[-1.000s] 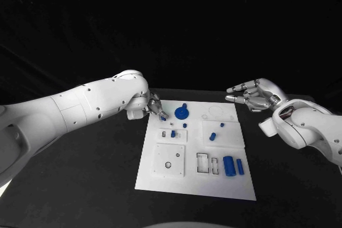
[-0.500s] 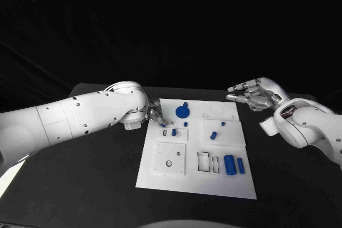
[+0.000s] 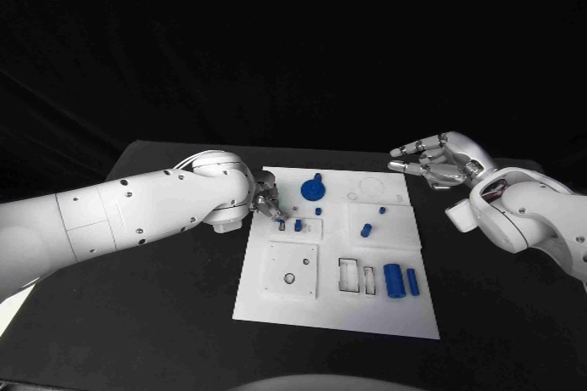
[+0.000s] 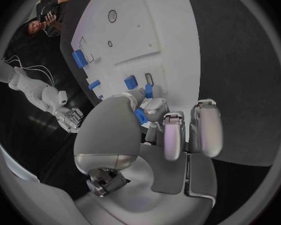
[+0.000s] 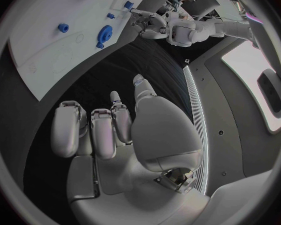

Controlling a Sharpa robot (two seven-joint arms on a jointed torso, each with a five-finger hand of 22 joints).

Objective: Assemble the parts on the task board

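- The white task board (image 3: 306,289) lies in the middle of the black tabletop (image 3: 159,306), its long side running away from the robot.
- The left hand (image 3: 267,203) sits over the board's edge at about 10 o'clock from the board's centre. In the left wrist view its fingertips (image 4: 154,106) pinch a small blue part (image 4: 140,115) just above the board.
- Right beside those fingertips, a small blue peg (image 3: 298,226) stands in the raised white block there, next to a dark slot (image 3: 282,227).
- A blue round gear-like part (image 3: 312,189) lies toward 12 o'clock of the board, with a small blue stud (image 3: 318,212) just below it.
- At about 1 o'clock sits a small blue piece (image 3: 382,212), and a short blue cylinder (image 3: 365,232) lies a little nearer the centre.
- At about 4 o'clock, a large blue cylinder (image 3: 394,283) and a thinner blue pin (image 3: 412,285) lie side by side, next to two rectangular slots (image 3: 350,277).
- The right hand (image 3: 431,166) hangs clear of the board, off its corner at 2 o'clock, over the tabletop. Its fingers (image 5: 103,130) are curled inward around nothing.
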